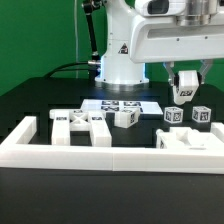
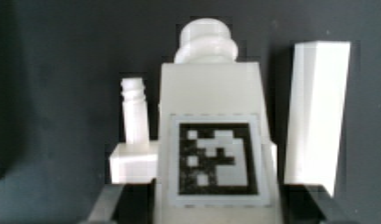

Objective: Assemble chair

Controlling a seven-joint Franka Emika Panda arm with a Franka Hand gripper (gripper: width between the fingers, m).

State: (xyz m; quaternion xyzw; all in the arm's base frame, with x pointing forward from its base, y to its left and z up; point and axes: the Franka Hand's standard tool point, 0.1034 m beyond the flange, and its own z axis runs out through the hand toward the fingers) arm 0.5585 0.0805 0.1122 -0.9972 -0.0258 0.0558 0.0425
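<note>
Exterior view, then wrist view: chair parts loose on the table, one of them in my gripper.

Exterior view: gripper at the exterior view's right, fingers closed on a tagged block of the chair, over a pair of tagged cubes; the block is clear of the table. Larger white piece just in front of the cubes; flat tagged piece toward the exterior view's left; single cube between them; marker board behind; border frame along the front. Wrist view: the block's black-and-white tag faces the camera, dark fingers pressed against both flanks; rounded knob at its far end; tall bar and shorter post lie beside it.
</note>
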